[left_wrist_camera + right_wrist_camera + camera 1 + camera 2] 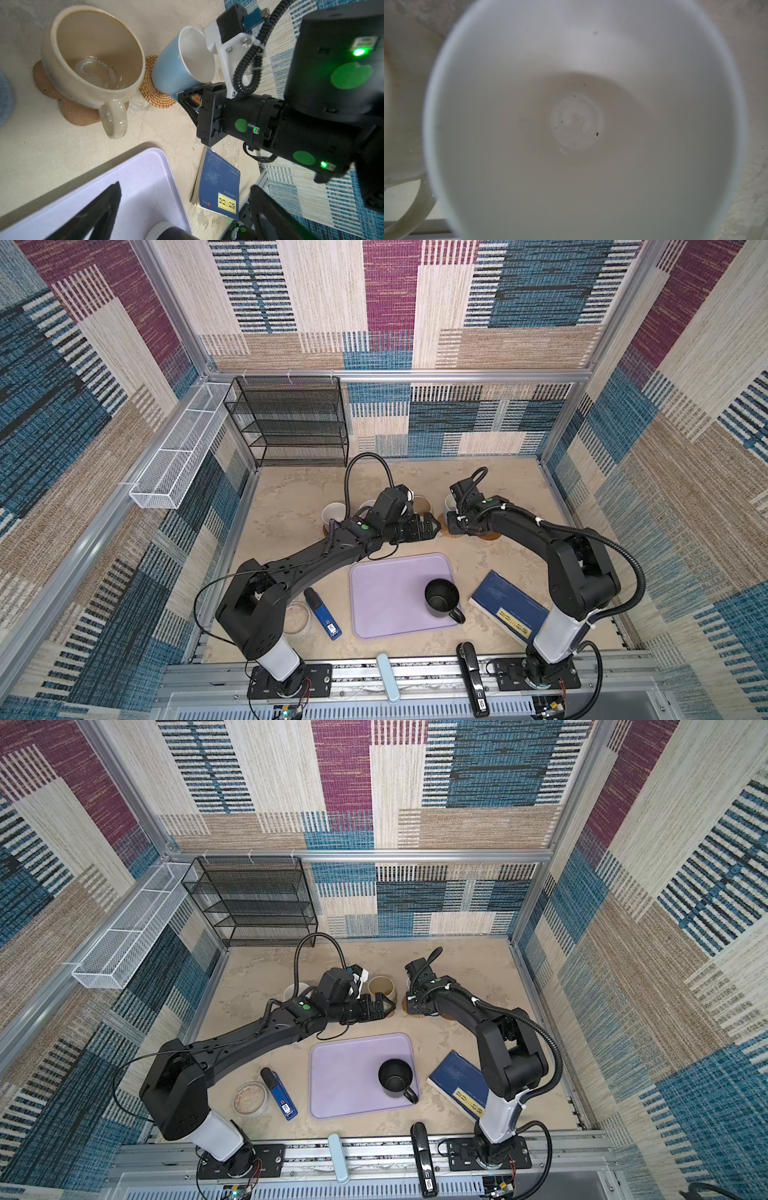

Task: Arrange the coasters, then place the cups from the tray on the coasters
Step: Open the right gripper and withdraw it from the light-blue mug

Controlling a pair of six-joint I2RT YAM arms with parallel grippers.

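Observation:
A black cup (pixel 441 597) stands alone on the lavender tray (pixel 386 614). At the back, a beige cup (pixel 93 58) sits on a flower-shaped coaster (pixel 79 114). Beside it a light blue cup (pixel 178 68) rests on a rattan coaster (pixel 153 93). My right gripper (pixel 181 96) is shut against that cup's side, where its handle is hidden; the cup's white inside (pixel 577 124) fills the right wrist view. My left gripper (pixel 434 526) is open and empty, just past the tray's far edge. A white cup (pixel 334 512) stands further left. A wooden coaster (pixel 490 535) lies under the right arm.
A dark blue book (pixel 511 610) lies right of the tray. A blue marker (pixel 322 614) and a clear dish (pixel 297 616) lie to its left. A black mesh rack (pixel 291 423) stands at the back left, with a white wire basket (pixel 178 456) on the left wall.

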